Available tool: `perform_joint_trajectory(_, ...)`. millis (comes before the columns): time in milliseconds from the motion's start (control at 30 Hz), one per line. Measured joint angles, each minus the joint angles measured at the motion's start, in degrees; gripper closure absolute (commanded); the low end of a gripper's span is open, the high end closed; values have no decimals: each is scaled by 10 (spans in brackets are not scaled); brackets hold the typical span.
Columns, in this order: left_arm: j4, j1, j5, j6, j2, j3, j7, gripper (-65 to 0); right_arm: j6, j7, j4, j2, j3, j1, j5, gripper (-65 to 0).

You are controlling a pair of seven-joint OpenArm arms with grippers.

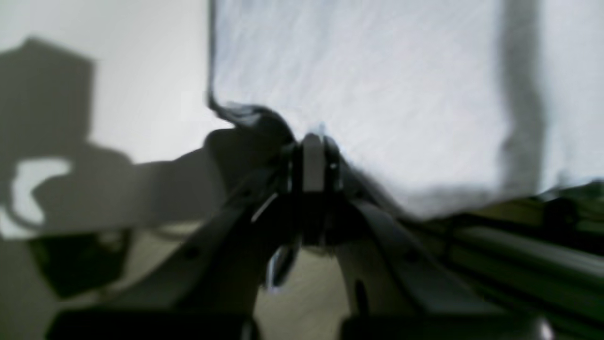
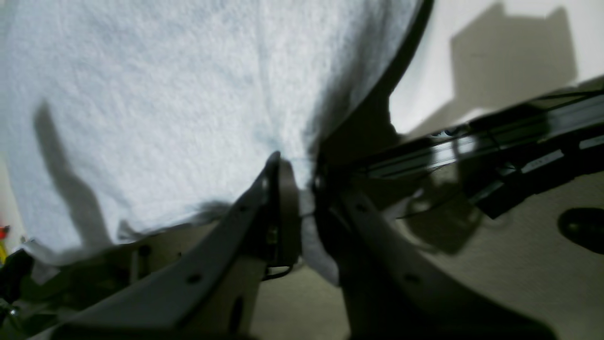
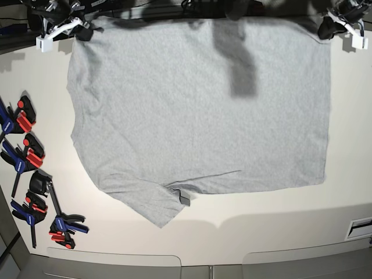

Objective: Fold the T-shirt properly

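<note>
Both: left gripper (image 1: pixel 313 141), right gripper (image 2: pixel 298 179) clamped on T-shirt (image 3: pixel 197 110) corners.

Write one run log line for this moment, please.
stage: grasp | large light grey cotton T-shirt: flat on white table | left gripper: jaws shut on edge | right gripper: jaws shut on edge

Base view evenly bright and sharp; overhead light throws a dark arm-shaped shadow onto the T-shirt (image 3: pixel 197 110) near the top and soft shadows along the table (image 3: pixel 349 145) front. Left wrist view soft and blurred throughout, right wrist view fairly sharp, both with close gripper parts underexposed; hard-edged shadows on the pale surface; fabric in the left wrist view nearly washed out
</note>
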Motion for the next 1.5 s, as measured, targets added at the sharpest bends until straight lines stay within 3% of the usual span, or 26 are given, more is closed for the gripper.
perform_joint_trajectory(167,38,1,-78,2,0,0,61,0,15,-3,54,0,0,0,7,0)
perform_joint_trajectory(267,85,1,-90,0,0,0,62,0,16,-2,104,0,0,0,-3,0)
perform_joint_trajectory(433,139,-12,-71,0,0,0,59,0,17,35,141,0,0,17,-33,0)
perform_joint_trajectory(667,101,-85,-12,0,0,0,43,0,19,74,85,0,-6,113,-78,0)
perform_joint_trajectory(867,58,-128,-14,0,1,0,45,0,19,92,-4,0,-73,170,-139,0)
perform_joint_trajectory(1033,58,-129,-15,0,1,0,43,0,19,88,-27,0,-107,193,-138,0)
perform_joint_trajectory(1200,58,-126,-125,0,1,-33,116,0,19,33,-26,0,-101,192,-130,0)
perform_joint_trajectory(1333,58,-126,-220,0,2,-96,190,0,19,16,-19,0,-68,167,-79,0)
perform_joint_trajectory(1500,59,-99,-249,0,-1,-153,243,0,19,5,3,0,-8,122,-43,0)
